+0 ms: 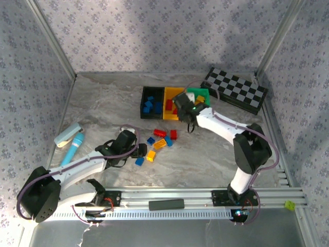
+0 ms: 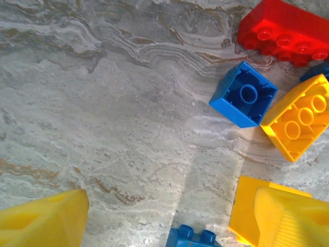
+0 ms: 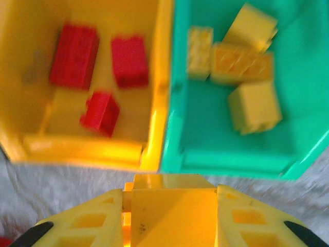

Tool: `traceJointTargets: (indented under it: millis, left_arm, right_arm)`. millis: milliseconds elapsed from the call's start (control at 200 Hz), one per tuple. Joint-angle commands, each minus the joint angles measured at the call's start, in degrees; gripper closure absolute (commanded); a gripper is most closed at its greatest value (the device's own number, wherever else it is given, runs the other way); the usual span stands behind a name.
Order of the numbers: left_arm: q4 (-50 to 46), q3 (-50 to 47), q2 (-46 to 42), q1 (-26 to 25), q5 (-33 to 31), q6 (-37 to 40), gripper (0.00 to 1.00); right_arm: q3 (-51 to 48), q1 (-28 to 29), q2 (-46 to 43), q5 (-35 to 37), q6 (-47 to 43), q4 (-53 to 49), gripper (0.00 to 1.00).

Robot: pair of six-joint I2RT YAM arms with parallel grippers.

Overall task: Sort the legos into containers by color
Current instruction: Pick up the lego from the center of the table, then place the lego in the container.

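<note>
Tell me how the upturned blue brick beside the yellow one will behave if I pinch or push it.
The blue brick lies hollow side up with thin, hard-looking walls: probably stiff and light. Squat on the smooth table, it should slide rather than tip. It seems to touch the yellow brick, which may shift too.

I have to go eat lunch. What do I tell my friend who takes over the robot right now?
The left gripper is open and empty, low over the loose legos on the table.
The right gripper is shut on a yellow lego, at the near edge of the yellow bin and green bin.
Done: blue legos in the black bin, red legos in the yellow bin, yellow legos in the green bin.
Left: probably drop the held one in green, then sort the loose ones.
</note>
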Motion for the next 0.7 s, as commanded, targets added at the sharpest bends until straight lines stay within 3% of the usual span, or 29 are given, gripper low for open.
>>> traceJointTargets:
  millis: [0,250,400,695]
  left_arm:
    - [1.81,-0.20,0.39,0.32,2.81,-0.10,0.17]
    - [0.32,-1.46,-2.30,0.36,3.49,-0.96,0.17]
    - [-2.76,-2.35,-5.93,0.32,2.09,-0.65,0.17]
    - [-1.41,-6.05,-8.97,0.32,2.35,-1.98,0.17]
  right_arm:
    - [3.38,-5.38,-0.77,-1.66,-3.98,-1.29,0.65]
    - [8.67,-13.97,8.64,-12.82,-3.67,1.67,0.61]
    - [9.31,-13.37,10.86,-15.52,-3.70,2.95,0.45]
    - [2.16,-12.09,4.66,-14.50,-4.42,5.99,0.43]
